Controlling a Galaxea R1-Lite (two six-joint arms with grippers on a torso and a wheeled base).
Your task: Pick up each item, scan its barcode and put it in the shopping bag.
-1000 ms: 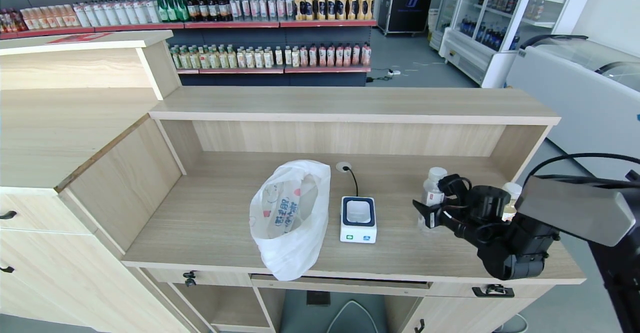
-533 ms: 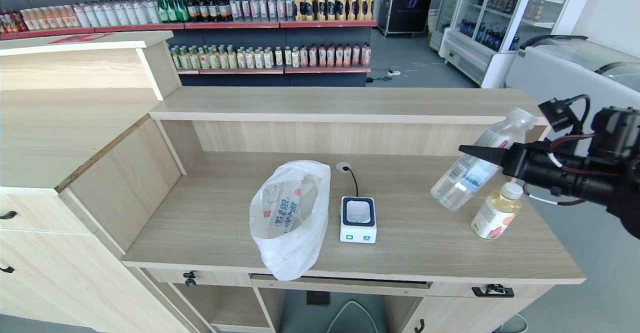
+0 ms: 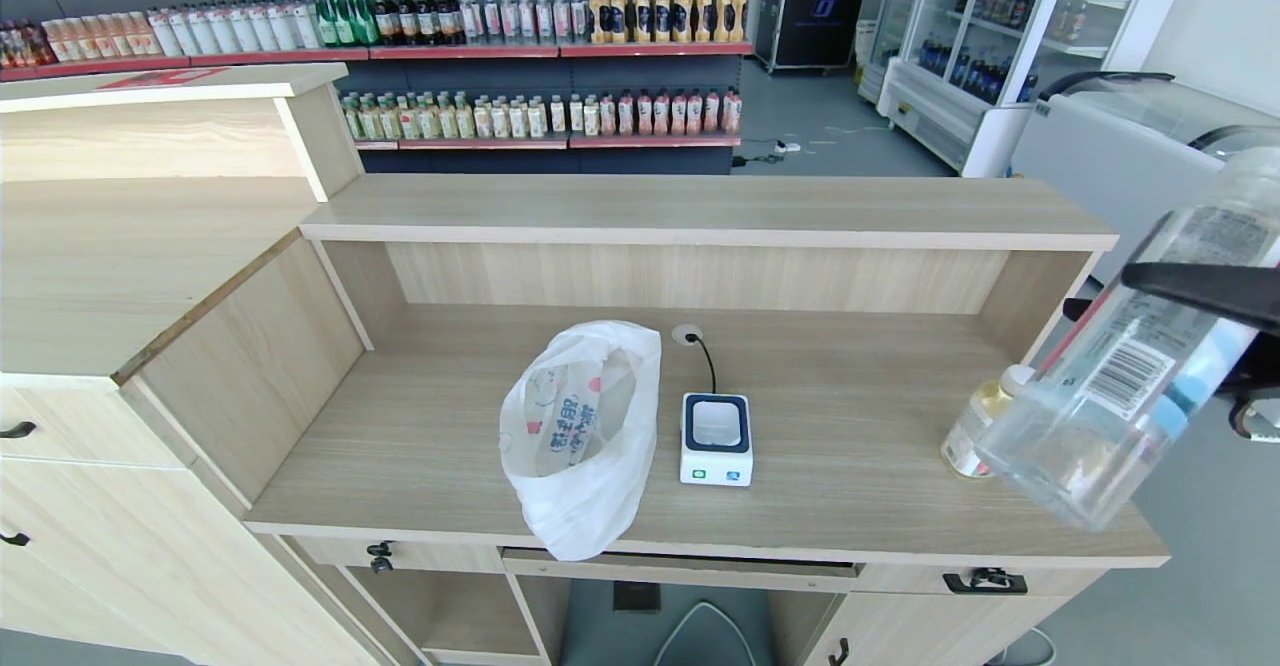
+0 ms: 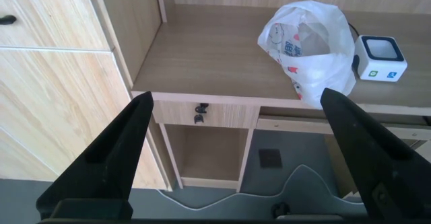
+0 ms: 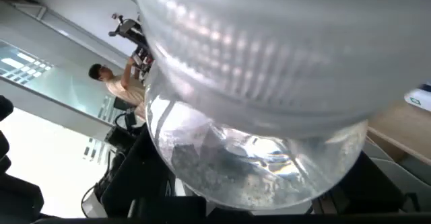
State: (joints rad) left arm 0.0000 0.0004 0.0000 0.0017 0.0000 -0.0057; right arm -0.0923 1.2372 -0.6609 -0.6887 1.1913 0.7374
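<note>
Clear plastic bottle (image 3: 1090, 436), white barcode label (image 3: 1127, 376), tilted, clenched in right end effector (image 3: 1215, 334), left end effector (image 4: 237, 99) released

Worktop (image 3: 850, 491) is showing matt wood grain; shopping bag (image 3: 580, 446), crinkled glossy plastic; bottle (image 3: 1110, 416), clear smooth plastic.

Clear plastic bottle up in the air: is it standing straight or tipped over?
Tipped. The clear plastic bottle slants in mid-air, its base lower than its neck.
</note>
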